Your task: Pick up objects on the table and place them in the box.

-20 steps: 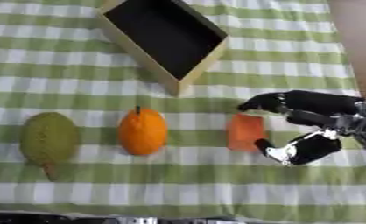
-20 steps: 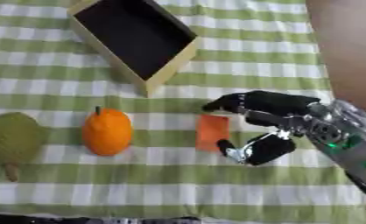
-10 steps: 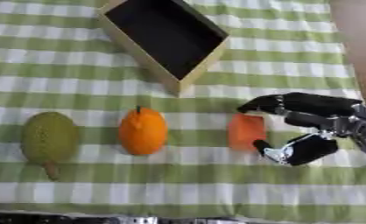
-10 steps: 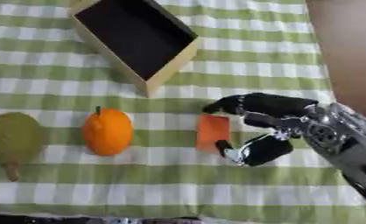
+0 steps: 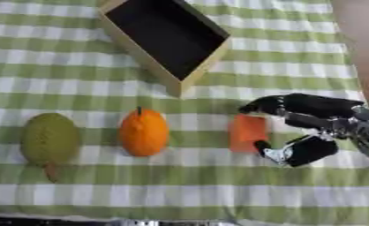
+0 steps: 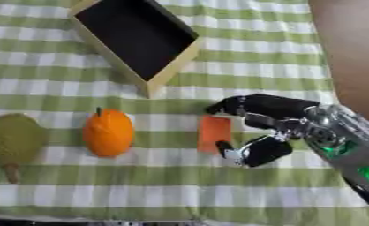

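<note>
Progress is at the very start, by my reading: the small orange block (image 5: 248, 132) lies flat on the green-checked tablecloth (image 5: 180, 198) right of centre, and the right hand (image 6: 276, 128) brackets it without lifting it. Fingers (image 5: 295, 103) arch over the block's upper right corner and the thumb (image 5: 299, 151) sits at its lower right edge; the two are spread apart, not closed on the block, though whether either touches it is hard to say.

Left of the block stands the orange fruit (image 5: 144, 132), and further left, near the frame's left edge, the green durian-like fruit (image 5: 50, 140) with its stem pointing down. All three remain on the cloth.

At the upper centre, the wooden box (image 5: 166, 40) sits askew with a dark interior that shows nothing inside, so every item is left to move.

Hidden: the left hand appears nowhere. The right forearm runs off the right edge, and the block's right side is partly covered by the hand.
</note>
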Controlling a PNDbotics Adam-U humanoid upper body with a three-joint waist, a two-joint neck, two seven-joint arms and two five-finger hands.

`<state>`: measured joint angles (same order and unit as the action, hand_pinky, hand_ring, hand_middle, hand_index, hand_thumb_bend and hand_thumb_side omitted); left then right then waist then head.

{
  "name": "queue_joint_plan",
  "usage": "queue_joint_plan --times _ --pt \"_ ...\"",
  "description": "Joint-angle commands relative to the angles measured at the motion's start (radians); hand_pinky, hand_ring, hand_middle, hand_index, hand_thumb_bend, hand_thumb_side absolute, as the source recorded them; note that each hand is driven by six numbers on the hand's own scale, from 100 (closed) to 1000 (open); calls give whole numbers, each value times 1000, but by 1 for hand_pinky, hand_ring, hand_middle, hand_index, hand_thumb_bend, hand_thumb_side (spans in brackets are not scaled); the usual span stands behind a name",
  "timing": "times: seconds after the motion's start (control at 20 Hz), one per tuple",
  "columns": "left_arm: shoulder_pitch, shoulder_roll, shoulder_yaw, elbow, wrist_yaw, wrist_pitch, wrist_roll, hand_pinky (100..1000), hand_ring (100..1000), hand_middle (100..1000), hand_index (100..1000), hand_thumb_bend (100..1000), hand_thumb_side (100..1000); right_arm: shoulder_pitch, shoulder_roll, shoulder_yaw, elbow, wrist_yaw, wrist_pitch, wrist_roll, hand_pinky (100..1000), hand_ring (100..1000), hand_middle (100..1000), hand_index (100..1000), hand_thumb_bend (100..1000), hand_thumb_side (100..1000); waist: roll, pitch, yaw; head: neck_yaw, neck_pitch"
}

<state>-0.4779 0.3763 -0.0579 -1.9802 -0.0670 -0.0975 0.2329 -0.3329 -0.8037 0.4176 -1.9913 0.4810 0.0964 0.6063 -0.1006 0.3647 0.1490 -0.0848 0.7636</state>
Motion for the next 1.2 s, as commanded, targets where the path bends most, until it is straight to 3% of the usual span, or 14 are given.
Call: queue_joint_plan --times 0.05,0.5,0.8,1.2 --pt "-16 9 -2 -20 2 -1 -5 793 766 695 876 441 616 -5 -9 -2 -9 15 2 6 1000 1000 906 1000 100 548 0 -9 1 -3 -4" --pt "-18 7 -4 -20 4 0 -12 793 766 696 876 438 618 -8 -1 5 -9 56 5 14 1000 982 895 1000 100 511 0 -9 3 -4 -5" --pt "-18 7 -6 -20 7 4 -15 792 766 696 876 430 626 -8 11 10 -9 62 28 3 950 934 835 980 100 513 0 -8 3 -5 -3" --pt "-21 5 -8 -20 8 7 -21 792 767 697 875 425 630 12 20 13 -9 27 49 -23 858 857 762 929 100 431 1 -7 4 -6 -6"
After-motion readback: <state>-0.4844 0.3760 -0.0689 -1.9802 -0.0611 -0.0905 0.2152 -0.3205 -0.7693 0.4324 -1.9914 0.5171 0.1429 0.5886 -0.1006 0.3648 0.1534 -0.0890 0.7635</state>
